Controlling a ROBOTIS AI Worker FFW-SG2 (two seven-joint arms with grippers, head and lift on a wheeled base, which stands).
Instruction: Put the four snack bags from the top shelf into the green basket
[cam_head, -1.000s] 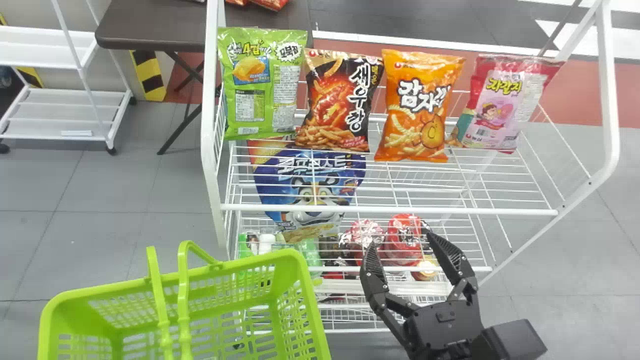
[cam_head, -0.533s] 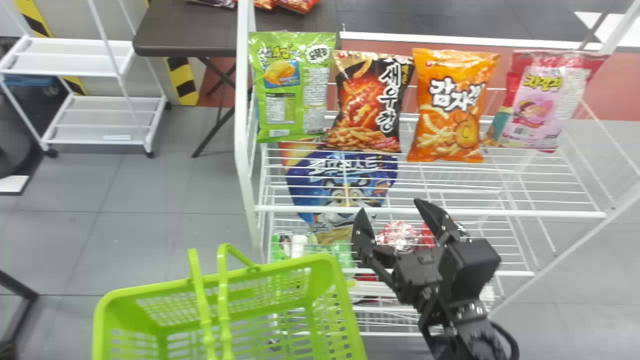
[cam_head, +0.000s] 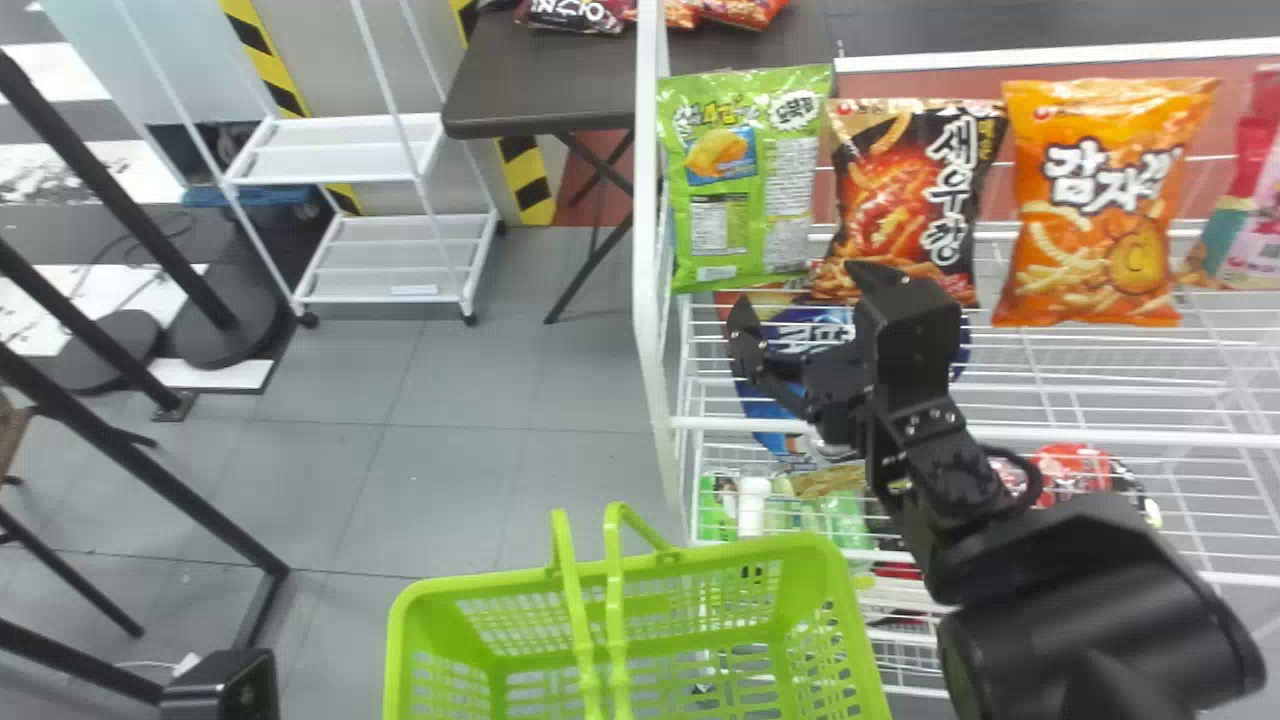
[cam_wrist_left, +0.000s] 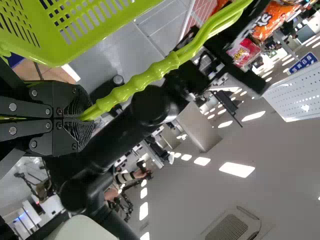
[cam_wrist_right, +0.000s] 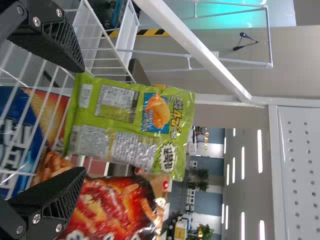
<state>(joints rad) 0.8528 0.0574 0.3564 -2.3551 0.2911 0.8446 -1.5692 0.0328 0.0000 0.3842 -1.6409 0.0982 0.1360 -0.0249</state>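
Note:
On the top shelf (cam_head: 1010, 434) stand a green bag (cam_head: 745, 205), a black bag (cam_head: 905, 195), an orange bag (cam_head: 1095, 200) and, at the right edge, a pink bag (cam_head: 1258, 215). My right gripper (cam_head: 805, 292) is spread just in front of the green bag's lower part. In the right wrist view, the green bag (cam_wrist_right: 120, 122) lies beyond the right gripper (cam_wrist_right: 82, 119), untouched as far as I can tell, beside the black bag (cam_wrist_right: 112, 205). The green basket (cam_head: 480, 588) hangs at bottom centre. In the left wrist view, my left gripper (cam_wrist_left: 86, 118) is closed on its handle (cam_wrist_left: 142, 82).
A white shelf post (cam_head: 650, 300) rises left of the green bag. A blue bag (cam_head: 770, 400) and other goods lie on lower levels behind the right arm. Farther back stand a dark table (cam_head: 550, 90) and a small white rack (cam_head: 385, 240).
The head view has swung left, shifting the shelf and basket rightward in it. My right gripper has moved forward and left toward the green bag, its fingers still apart.

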